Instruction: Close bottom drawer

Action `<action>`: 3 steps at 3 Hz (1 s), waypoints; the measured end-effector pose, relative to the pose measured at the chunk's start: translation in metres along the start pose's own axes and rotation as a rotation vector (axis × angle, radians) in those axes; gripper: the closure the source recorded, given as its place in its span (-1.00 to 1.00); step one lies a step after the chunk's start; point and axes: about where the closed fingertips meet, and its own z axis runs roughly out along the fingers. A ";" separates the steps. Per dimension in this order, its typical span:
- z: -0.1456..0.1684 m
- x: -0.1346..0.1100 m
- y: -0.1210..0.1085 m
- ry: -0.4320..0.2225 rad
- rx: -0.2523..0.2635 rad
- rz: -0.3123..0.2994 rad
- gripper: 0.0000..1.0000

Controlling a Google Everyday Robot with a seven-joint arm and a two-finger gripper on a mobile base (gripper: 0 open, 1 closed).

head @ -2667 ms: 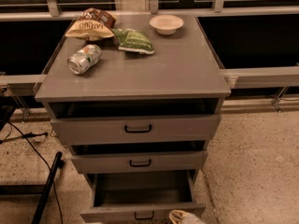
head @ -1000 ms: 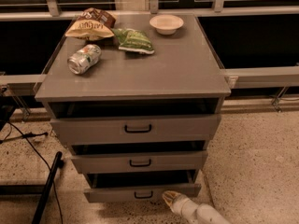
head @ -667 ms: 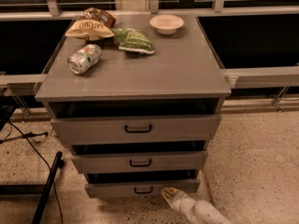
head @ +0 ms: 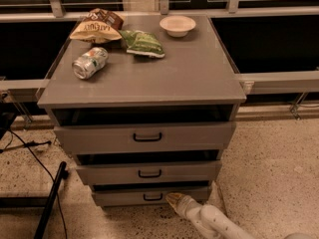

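The bottom drawer (head: 124,196) is the lowest of three grey fronts on the cabinet, with a small black bar handle (head: 153,197). It sits pushed in, its front only a little proud of the cabinet, with a thin dark gap above it. My gripper (head: 174,200) comes in from the lower right on a white arm. Its tip rests against the drawer front just right of the handle.
The middle drawer (head: 149,172) and the top drawer (head: 144,136) stand slightly out. On the cabinet top (head: 199,78) lie a can (head: 90,62), two snack bags (head: 94,30) (head: 143,43) and a bowl (head: 177,25). Black cables and a bar (head: 50,198) lie on the floor at left.
The bottom drawer, wide open at first, has slid into the cabinet. My gripper has followed its front inward.
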 end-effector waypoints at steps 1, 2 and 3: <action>-0.009 0.001 0.003 0.001 -0.011 -0.001 1.00; -0.036 0.002 0.013 0.006 -0.070 -0.033 1.00; -0.074 0.008 0.028 0.028 -0.164 -0.044 1.00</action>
